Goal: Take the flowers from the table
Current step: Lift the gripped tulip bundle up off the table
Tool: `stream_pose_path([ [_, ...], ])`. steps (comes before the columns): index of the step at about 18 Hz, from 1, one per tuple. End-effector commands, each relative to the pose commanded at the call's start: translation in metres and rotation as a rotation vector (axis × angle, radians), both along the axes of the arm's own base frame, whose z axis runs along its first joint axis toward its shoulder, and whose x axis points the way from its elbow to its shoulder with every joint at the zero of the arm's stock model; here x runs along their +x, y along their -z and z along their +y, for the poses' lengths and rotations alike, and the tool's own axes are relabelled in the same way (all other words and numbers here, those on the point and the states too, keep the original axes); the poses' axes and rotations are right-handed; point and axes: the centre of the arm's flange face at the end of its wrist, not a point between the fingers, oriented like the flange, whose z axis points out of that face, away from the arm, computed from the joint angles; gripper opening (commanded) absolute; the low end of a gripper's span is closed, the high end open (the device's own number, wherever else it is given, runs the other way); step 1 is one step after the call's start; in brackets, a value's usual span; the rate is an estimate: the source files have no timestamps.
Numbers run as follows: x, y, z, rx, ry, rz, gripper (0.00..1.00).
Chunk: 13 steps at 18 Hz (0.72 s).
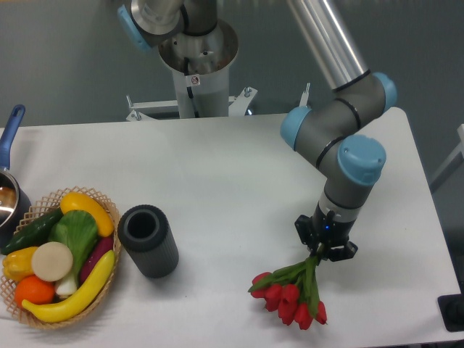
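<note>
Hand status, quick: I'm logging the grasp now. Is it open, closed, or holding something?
Hand: closed on the stems of the red tulip bunch, blooms hanging low over the white table.

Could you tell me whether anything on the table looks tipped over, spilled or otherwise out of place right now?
Nothing looks spilled or damaged. The flowers hang head-down by their stems from the shut tool, which fits a pick-up. The dark ribbed cylinder stands upright beside the wicker basket, its produce all inside.

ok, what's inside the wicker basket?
The wicker basket holds a banana, yellow squash, cucumber, leafy green, onion, orange, yellow pepper. Anything beneath is covered.
</note>
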Motion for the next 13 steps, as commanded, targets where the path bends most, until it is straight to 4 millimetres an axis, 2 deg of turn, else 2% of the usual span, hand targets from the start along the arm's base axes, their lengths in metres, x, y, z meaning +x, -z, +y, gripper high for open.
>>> stream_pose_path([
  [5, -0.009, -0.057, 0.009, 0.202, -0.058, -0.037, 0.18],
  [8, -0.016, -0.088, 0.005, 0.309, -0.088, -0.061, 0.18],
  [12, -0.014, -0.117, -0.004, 0.39, -0.076, -0.06, 0.18],
  [13, -0.015, -0.119, -0.006, 0.409, -0.074, -0.07, 0.18],
])
